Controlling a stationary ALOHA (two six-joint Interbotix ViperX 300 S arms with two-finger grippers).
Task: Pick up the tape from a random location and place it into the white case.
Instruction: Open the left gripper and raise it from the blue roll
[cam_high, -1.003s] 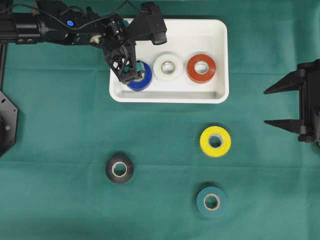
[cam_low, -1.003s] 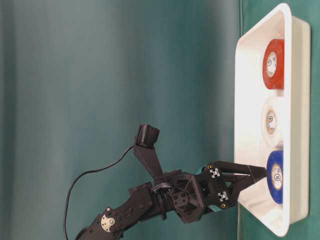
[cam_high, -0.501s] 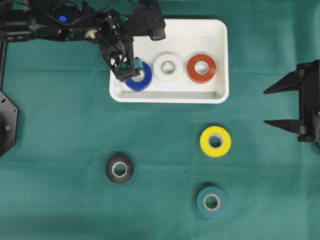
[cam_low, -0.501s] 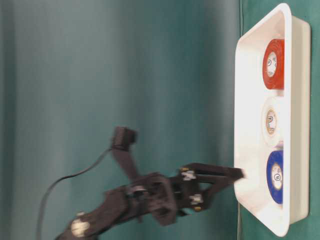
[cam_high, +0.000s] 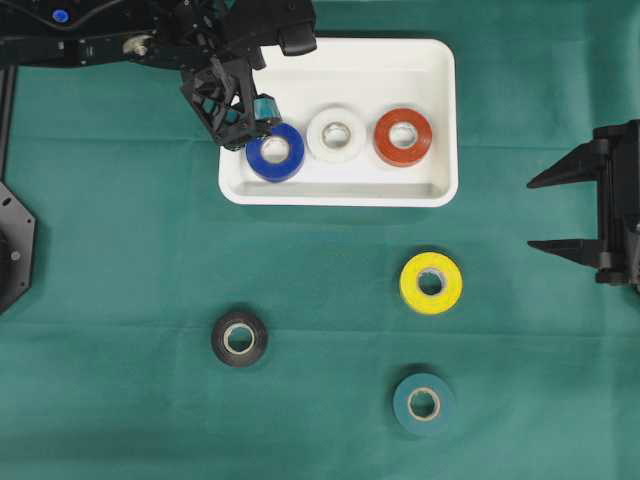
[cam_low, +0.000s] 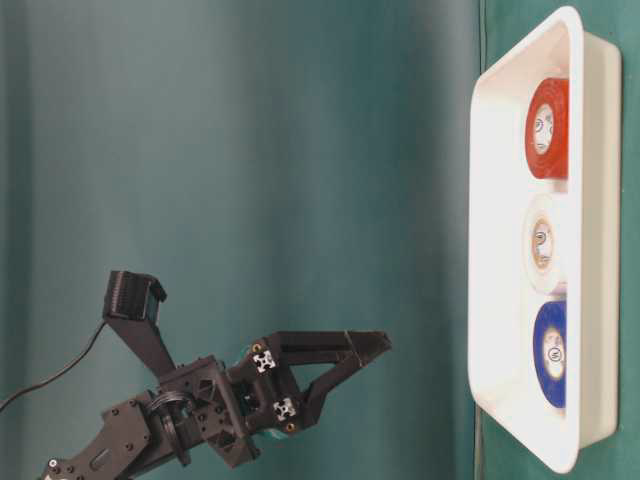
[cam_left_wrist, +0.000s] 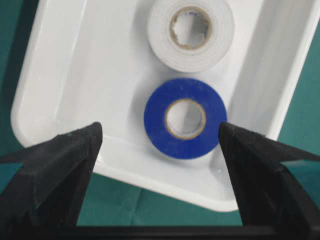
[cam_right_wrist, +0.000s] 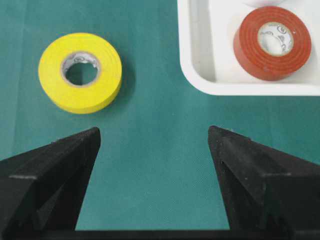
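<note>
White case: We found the white case (cam_high: 440, 120) lying on the green cloth (cam_high: 120, 240) at the upper middle of the overhead view, long side across the picture.

Tape in the case: We counted three rolls lying flat in a row inside it, namely the blue tape roll (cam_high: 276, 153) at the left end, the white tape roll (cam_high: 336, 135) in the middle and the red tape roll (cam_high: 403, 137) at the right. The blue and white rolls sat just beside each other; whether they touched, we could not tell.

Tape on the cloth: We noted the yellow tape roll (cam_high: 431, 283) below the case, the teal tape roll (cam_high: 424, 403) below that, and the black tape roll (cam_high: 239, 338) well apart to the left.

Left gripper: We saw the left gripper (cam_low: 372, 345) raised above the left end of the case, jaws spread wide and holding nothing. In its wrist view the blue roll lay free on the case floor between the two fingertips (cam_left_wrist: 65, 150), clear of both.

Right gripper: We saw the right gripper (cam_high: 540, 213) at the right edge of the overhead view, jaws apart and empty, well away from every roll. Its wrist view showed the yellow roll and the case corner with the red roll ahead of it.
</note>
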